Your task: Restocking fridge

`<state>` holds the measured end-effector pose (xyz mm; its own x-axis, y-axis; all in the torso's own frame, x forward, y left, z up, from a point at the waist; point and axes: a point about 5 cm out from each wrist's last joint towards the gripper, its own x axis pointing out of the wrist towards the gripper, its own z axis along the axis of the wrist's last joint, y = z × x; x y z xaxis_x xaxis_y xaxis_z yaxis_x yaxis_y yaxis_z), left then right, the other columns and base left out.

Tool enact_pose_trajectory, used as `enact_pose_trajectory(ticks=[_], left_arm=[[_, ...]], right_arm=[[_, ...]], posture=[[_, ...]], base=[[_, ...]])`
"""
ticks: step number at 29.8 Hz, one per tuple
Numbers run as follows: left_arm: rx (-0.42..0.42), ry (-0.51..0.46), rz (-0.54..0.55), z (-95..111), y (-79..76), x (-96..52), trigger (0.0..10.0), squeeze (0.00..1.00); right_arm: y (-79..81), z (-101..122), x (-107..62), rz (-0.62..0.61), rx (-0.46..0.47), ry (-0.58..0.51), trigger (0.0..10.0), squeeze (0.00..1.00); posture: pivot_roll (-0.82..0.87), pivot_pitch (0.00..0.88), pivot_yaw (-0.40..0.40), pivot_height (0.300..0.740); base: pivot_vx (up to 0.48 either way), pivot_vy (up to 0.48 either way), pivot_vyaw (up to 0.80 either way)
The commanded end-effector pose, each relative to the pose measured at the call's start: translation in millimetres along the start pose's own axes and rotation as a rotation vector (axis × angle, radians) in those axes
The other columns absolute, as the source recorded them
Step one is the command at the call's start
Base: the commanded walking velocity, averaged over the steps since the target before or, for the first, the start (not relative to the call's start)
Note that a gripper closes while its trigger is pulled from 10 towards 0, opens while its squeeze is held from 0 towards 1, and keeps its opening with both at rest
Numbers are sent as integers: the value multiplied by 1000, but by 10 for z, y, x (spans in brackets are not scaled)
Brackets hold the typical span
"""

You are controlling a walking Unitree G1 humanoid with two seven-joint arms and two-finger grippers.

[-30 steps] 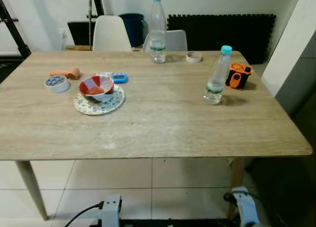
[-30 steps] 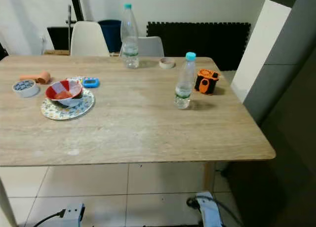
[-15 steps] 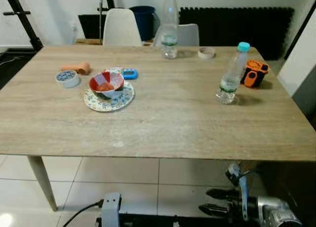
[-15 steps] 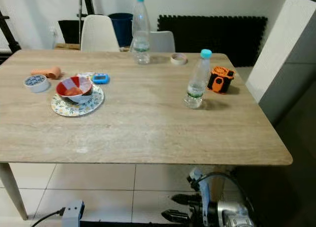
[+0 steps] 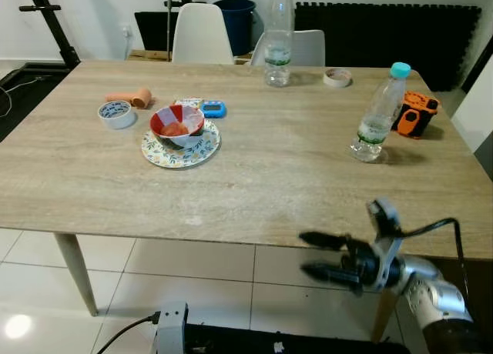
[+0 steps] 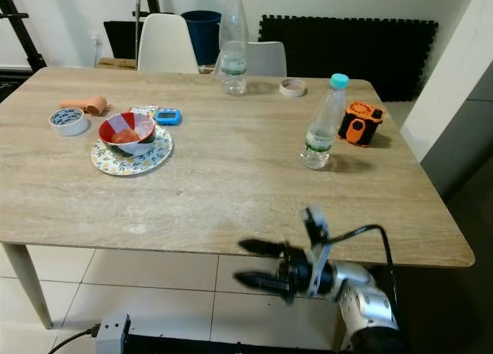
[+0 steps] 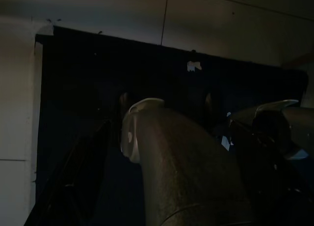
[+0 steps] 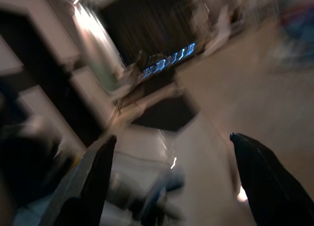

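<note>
Since half a second ago the right gripper (image 5: 312, 255) has risen from below the table edge to about the level of the near rim, and its silver arm now reaches in from the lower right; the whole scene has also slid in the frame, which is the head camera moving, not the things. The two black fingers are spread apart with nothing between them, pointing toward the robot's left, along the front of the table (image 5: 254, 177) and not yet over it. The left gripper hangs idle in shade below, and its wrist view is too dark to tell how its fingers stand.

On the table, at the left, a red-and-white bowl (image 5: 176, 125) sits on a patterned plate (image 5: 182, 147), with a roll of tape (image 5: 117, 114) further left. On the right side stands the nearer water bottle (image 5: 377, 115), probably the item to be stocked, upright with its long axis vertical and its turquoise cap up, just beside an orange device (image 5: 416, 114). A taller bottle (image 5: 278, 50) stands upright at the far edge.

The nearer bottle looks light and narrow-based, so a sideways brush from a finger could tip it. The right wrist view is blurred, suggesting fast motion, and the fingers could clip the table rim on the way up.
</note>
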<state>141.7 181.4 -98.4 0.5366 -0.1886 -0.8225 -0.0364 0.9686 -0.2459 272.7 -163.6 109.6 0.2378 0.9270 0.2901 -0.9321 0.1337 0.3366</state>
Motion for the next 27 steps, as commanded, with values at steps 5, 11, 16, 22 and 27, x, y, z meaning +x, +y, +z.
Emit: enact_pose_trajectory(ticks=[5,11,16,22,27], left_arm=[[-62,-27,77,-7,145,-50,10000,0],[-189,-108,229,81,411,-138,10000,0],[-497,-335,596,276,1147,-540,10000,0],[-676,-592,831,566,1754,-1070,10000,0],[-722,-919,1003,1067,2228,-1766,10000,0]], right_arm=[[-159,448,19,-204,-144,-207,10000,0],[-200,520,12,-274,-154,-240,10000,0],[-244,481,10,-327,-166,-211,10000,0],[-300,414,52,-379,-171,-167,10000,0],[-390,342,107,-482,-199,-119,10000,0]], posture=[[-23,18,-15,740],[-22,20,-15,740],[-19,21,-18,740],[-10,24,-19,740],[-10,24,-19,740]], base=[[0,0,0],[0,0,0],[0,0,0],[0,0,0],[0,0,0]])
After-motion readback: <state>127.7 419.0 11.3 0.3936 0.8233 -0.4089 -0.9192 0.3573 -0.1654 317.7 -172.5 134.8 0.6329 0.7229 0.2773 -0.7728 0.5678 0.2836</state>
